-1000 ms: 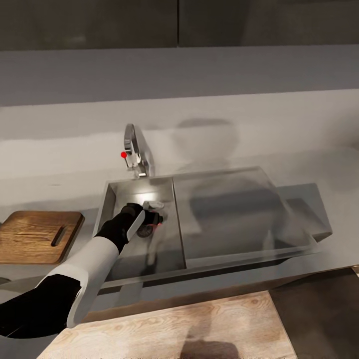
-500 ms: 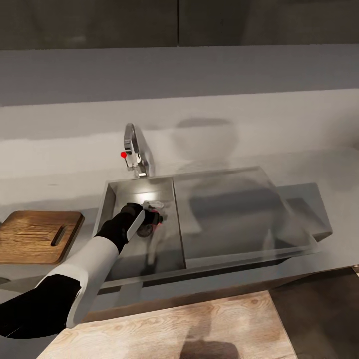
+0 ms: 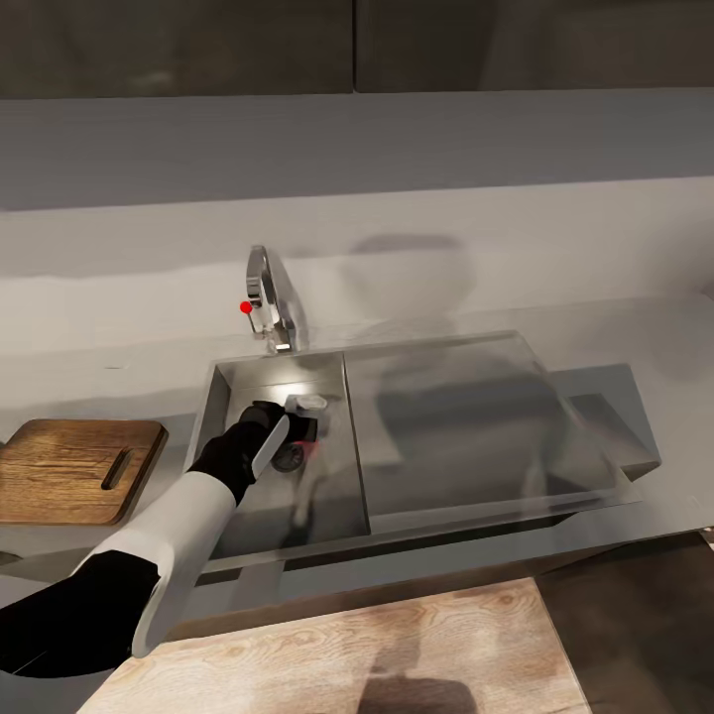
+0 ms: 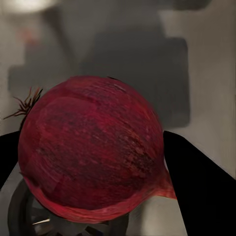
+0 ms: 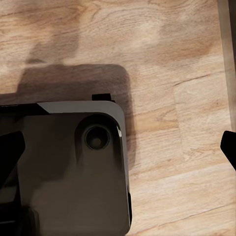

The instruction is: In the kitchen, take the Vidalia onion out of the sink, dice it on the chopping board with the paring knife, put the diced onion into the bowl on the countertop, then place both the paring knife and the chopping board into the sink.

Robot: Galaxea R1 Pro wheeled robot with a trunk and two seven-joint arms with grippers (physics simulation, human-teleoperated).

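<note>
Left gripper (image 3: 309, 428) closing in on the Vidalia onion (image 4: 91, 147) over the drain of the sink (image 3: 223, 382).

The round, papery, deep-red bulb is sitting between the dark fingers (image 4: 196, 191), which are flanking it closely; whether they are pressing I cannot tell. Next, I judge, comes a firm squeeze, then lifting left toward the grained wooden chopping board (image 3: 59, 466).

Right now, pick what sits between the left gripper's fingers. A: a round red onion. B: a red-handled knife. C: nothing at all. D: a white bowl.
A: in the left wrist view the onion fills the space between the left gripper's dark fingers, just above the sink's round drain.
</note>
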